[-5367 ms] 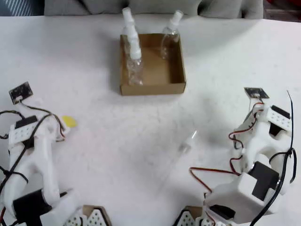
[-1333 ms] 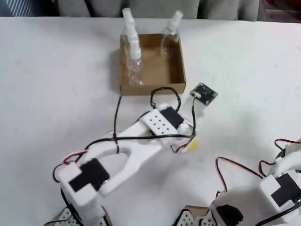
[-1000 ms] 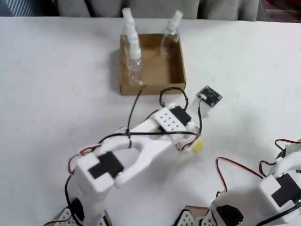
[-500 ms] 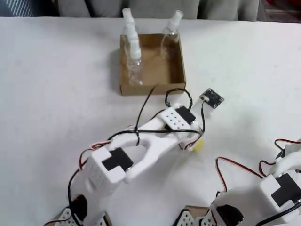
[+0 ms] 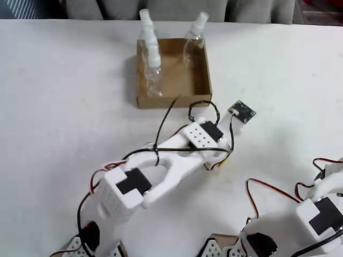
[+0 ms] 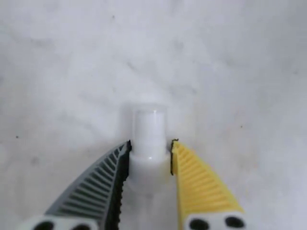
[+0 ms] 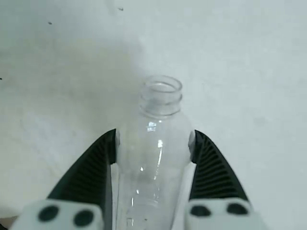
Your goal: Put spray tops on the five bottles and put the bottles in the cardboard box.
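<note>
A white spray top [image 6: 149, 139] lies on the white table, and my left gripper [image 6: 149, 149] is shut on it, grey and yellow fingers pressed to its sides. In the high view the left arm stretches from the front edge to the table's middle right, its gripper [image 5: 221, 159] just in front of the cardboard box [image 5: 199, 99]. My right gripper [image 7: 153, 143] is shut on a clear bottle [image 7: 156, 148] whose threaded neck is bare. The right arm [image 5: 316, 214] sits at the front right corner. Several capped bottles [image 5: 153, 67] stand in the box.
Black and red cables [image 5: 177, 107] loop over the left arm close to the box's front wall. A small camera board [image 5: 241, 112] sticks out beside the left wrist. Open white table lies left and right of the box.
Over the last second the left arm slid a little to the right and settled. Its yellow finger, plain half a second ago, is now mostly tucked under the wrist. The right arm stayed put.
</note>
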